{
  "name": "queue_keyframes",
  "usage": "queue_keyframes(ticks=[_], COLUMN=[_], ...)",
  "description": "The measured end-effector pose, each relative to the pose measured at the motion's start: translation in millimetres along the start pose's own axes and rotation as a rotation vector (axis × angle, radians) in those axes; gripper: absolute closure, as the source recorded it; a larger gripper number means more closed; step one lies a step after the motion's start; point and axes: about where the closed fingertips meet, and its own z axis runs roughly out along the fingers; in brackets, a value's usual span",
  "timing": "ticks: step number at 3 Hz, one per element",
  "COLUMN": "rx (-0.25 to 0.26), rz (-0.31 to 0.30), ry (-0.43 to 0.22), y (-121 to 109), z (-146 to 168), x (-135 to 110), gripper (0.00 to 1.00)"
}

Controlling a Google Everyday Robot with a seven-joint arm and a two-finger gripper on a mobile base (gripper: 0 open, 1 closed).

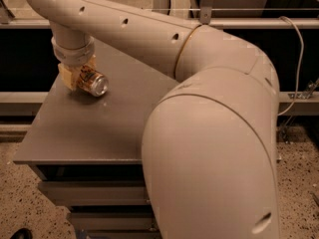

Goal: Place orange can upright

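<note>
The orange can (91, 80) lies on its side at the back left of the grey table (99, 133), its silver end facing front right. My gripper (79, 74) comes down from the wrist (73, 51) right over the can. Its yellowish fingers (66, 77) sit on either side of the can and press against it. The can's far part is hidden behind the fingers. My big cream arm (214, 148) fills the right half of the camera view.
The table's left edge is near the can. Drawers or shelves (89, 193) sit below the top. A metal rail (249, 23) runs behind the table. A cable (298, 68) hangs at the right. Speckled floor lies around.
</note>
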Motion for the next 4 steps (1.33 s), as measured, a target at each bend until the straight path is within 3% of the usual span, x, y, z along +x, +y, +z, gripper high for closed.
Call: queue_keyframes(ticks=[1,2,3,4], rx=[0.026,0.033,0.005,-0.053], rz=[-0.042,-0.098,-0.118,-0.158], ry=[-0.091,-0.275,-0.456,-0.621], y=[-12,-33,-44,-39], z=[-19,-51,-72,-76], x=[-11,-33,-41,-37], gripper=[0.99,1.0,1.0,1.0])
